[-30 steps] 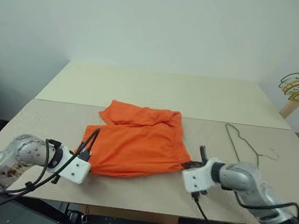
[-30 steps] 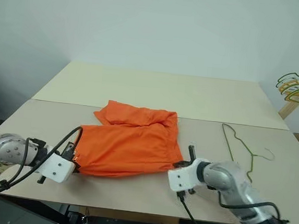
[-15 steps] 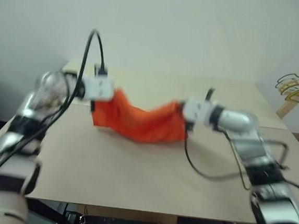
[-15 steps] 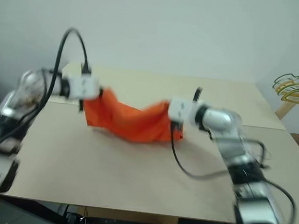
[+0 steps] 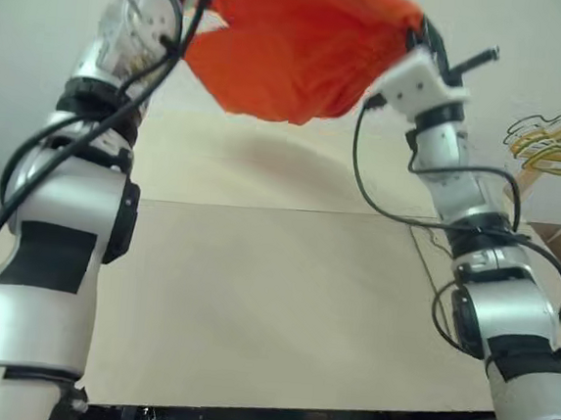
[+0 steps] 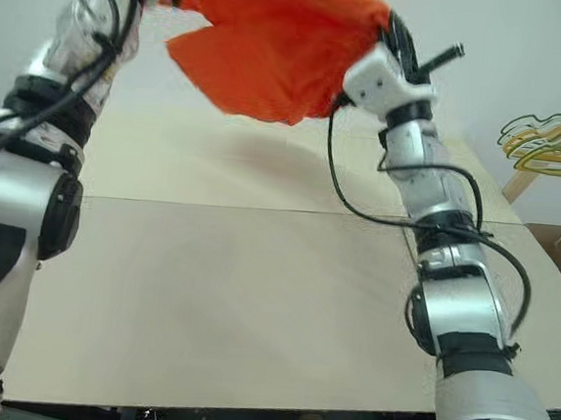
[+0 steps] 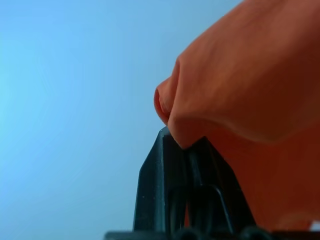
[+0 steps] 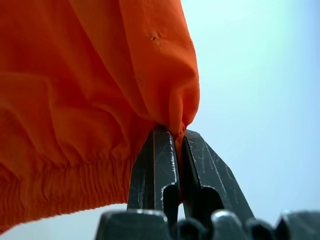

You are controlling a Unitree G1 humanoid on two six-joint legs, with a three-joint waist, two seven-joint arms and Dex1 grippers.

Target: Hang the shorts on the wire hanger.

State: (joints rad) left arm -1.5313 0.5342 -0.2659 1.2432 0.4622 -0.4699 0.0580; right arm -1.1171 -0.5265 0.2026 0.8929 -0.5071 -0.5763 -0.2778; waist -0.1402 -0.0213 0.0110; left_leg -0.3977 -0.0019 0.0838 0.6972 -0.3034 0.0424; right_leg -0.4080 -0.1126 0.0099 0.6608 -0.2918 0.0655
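The bright orange shorts [image 5: 295, 44] hang high above the table, stretched between my two raised arms. My left gripper [image 7: 182, 139] is shut on one end of the fabric at the upper left. My right gripper [image 8: 175, 131] is shut on the gathered elastic waistband [image 8: 60, 190] at the upper right [image 5: 412, 37]. The legs of the shorts droop below the held edge. The wire hanger is hidden from view.
The beige table [image 5: 253, 296] lies below the arms, with a seam across it. A bunch of yellow and green hangers [image 5: 556, 151] hangs on a wooden stand at the far right. A cardboard box [image 5: 556, 234] sits beside the table's right edge.
Both arms have swung up and forward, lifting the shorts off the table to well above it. The view has shifted too.
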